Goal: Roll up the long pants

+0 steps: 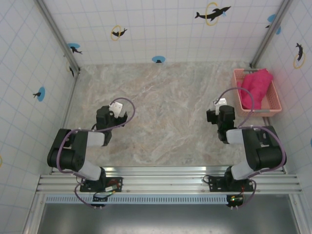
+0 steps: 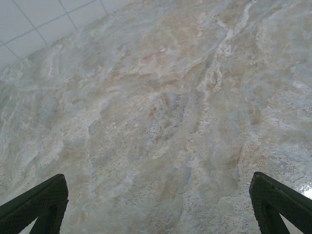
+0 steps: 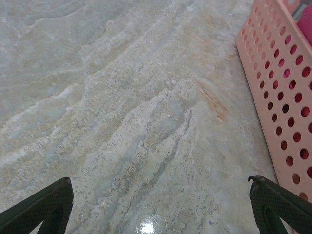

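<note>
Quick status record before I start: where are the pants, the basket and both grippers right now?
long pants: bunched up inside the basket, not yet laid out
basket: pale pink, perforated, far right part of the table
left gripper: open, over bare table, holding nothing
right gripper: open, over bare table with the basket's wall on its right, holding nothing
rolling: not begun
</note>
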